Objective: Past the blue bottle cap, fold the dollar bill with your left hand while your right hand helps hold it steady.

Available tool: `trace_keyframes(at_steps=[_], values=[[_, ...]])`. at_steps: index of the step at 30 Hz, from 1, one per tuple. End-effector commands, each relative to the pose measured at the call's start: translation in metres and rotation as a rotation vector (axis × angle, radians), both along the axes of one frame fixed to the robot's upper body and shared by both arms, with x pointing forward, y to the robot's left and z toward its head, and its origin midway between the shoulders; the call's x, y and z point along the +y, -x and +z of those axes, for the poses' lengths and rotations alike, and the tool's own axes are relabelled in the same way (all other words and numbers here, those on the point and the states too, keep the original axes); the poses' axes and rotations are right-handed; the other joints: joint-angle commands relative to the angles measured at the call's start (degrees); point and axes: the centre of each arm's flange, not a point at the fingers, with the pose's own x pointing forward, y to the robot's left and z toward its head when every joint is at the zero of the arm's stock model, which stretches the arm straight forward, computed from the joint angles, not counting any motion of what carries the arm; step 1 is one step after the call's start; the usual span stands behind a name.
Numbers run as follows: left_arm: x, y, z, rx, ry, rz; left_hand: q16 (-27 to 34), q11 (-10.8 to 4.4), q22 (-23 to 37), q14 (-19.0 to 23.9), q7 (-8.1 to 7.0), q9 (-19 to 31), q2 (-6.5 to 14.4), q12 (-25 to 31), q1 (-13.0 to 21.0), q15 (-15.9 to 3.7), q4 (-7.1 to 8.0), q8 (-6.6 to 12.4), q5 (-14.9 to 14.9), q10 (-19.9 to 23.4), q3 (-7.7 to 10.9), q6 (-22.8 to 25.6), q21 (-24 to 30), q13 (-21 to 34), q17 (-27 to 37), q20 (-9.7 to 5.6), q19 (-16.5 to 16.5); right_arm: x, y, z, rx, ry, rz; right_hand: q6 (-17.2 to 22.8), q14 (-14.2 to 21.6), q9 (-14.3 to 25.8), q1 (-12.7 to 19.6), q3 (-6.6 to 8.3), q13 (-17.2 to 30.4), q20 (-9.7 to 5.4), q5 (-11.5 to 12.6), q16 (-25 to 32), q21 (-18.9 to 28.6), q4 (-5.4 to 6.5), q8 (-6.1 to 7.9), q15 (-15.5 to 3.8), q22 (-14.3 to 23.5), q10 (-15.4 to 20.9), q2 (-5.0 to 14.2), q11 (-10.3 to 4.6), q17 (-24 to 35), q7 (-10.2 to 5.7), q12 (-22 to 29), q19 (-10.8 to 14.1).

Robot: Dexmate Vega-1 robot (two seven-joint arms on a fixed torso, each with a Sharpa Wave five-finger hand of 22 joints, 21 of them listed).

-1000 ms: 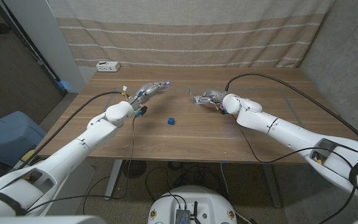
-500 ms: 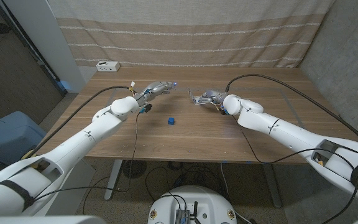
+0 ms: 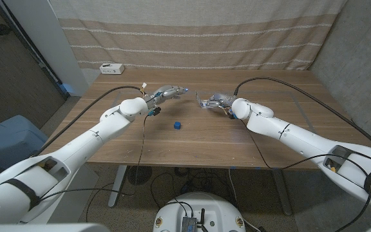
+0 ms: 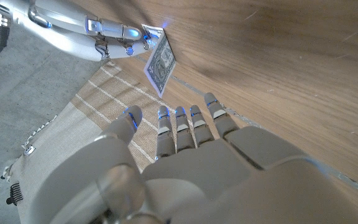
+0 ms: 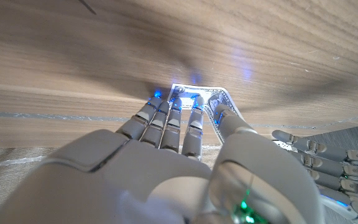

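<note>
Left hand (image 3: 170, 91) reached toward dollar bill (image 4: 159, 60) | fingers spread | right hand (image 3: 212, 100) holds bill down

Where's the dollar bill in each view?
Head view: dollar bill at the right hand fingertips, past the blue bottle cap.
Left wrist view: bill stands up off the table beside the right hand.
Right wrist view: bill under its fingers.
Shared landmark: the right hand.
</note>
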Motion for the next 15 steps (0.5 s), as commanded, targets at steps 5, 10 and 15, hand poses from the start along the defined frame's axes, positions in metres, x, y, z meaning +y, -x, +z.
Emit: trace_keyframes(at_steps=[5,10,15], values=[[-0.015,-0.008,0.004,0.013,-0.082,-0.006,0.33,-0.14,0.11,0.72,0.15,0.31,0.04,0.68,-0.67,0.01,0.30,0.32,-0.13,1.41,0.32,1.02,-0.35,0.24,0.13,0.86,0.07,-0.001,0.000,0.000,-0.001,-0.006,0.000,0.47,0.79,0.17,0.72,0.12,0.15,0.27,0.02,0.38,0.15,0.27,-0.11,0.05,0.26,0.47,0.04,0.20,0.26,0.47,-0.23,0.90],[-0.019,-0.010,0.004,0.011,-0.102,-0.009,0.32,-0.03,0.12,0.83,0.23,0.31,0.01,0.71,-0.76,-0.07,0.31,0.35,-0.16,1.65,0.37,1.23,-0.35,0.24,0.10,0.41,0.18,-0.001,-0.001,0.000,0.000,-0.009,0.001,0.56,0.80,0.17,0.73,0.11,0.15,0.26,0.02,0.37,0.17,0.29,-0.11,0.10,0.26,0.53,0.03,0.08,0.27,0.44,-0.23,0.98],[-0.023,-0.012,0.004,0.002,-0.122,-0.004,0.39,0.01,0.12,1.30,0.16,0.31,-0.01,0.90,-0.97,0.01,0.38,0.42,-0.21,2.53,0.51,1.74,-0.83,0.24,0.05,0.84,-0.77,-0.001,-0.001,0.000,-0.001,-0.011,0.004,0.62,0.89,0.17,0.76,0.10,0.15,0.28,0.02,0.38,0.13,0.33,-0.14,0.10,0.26,0.59,0.04,0.12,0.28,0.47,-0.27,0.96]])
